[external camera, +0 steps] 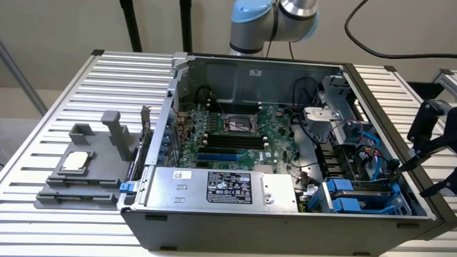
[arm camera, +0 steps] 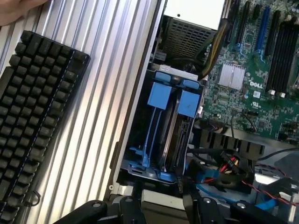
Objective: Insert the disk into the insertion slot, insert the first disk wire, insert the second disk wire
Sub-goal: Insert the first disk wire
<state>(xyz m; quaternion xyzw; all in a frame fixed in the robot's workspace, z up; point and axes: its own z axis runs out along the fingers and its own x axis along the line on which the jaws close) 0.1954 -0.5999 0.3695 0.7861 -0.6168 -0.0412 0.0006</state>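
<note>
Table [external camera: 64, 225]: ribbed aluminium slats carrying an open computer case [external camera: 286, 227]; a black keyboard [arm camera: 32, 121] lies on the slats alongside the case
Inside the case: a green motherboard [external camera: 236, 134] sits in the middle, and a silver power-supply box [external camera: 179, 187] with a black label lies against the near wall
Grey holder [external camera: 85, 171]: moulded fixture on the slats at the exterior view's left, just beside the case
Insertion slot [arm camera: 135, 140]: grey cage in the case's corner at the exterior view's right, with two blue tabs [arm camera: 161, 95] at its mouth
Disk [arm camera: 177, 140]: stands on edge inside the cage under one blue tab, beside a bay showing bare blue rails; its label is hidden
Wires [arm camera: 229, 170]: red, black and blue leads bunched just beside the cage's end; whether any is plugged in cannot be told
Pincer [arm camera: 161, 193]: black fingers spread wide, holding nothing, close to the end of the cage and touching neither disk nor wires
</note>
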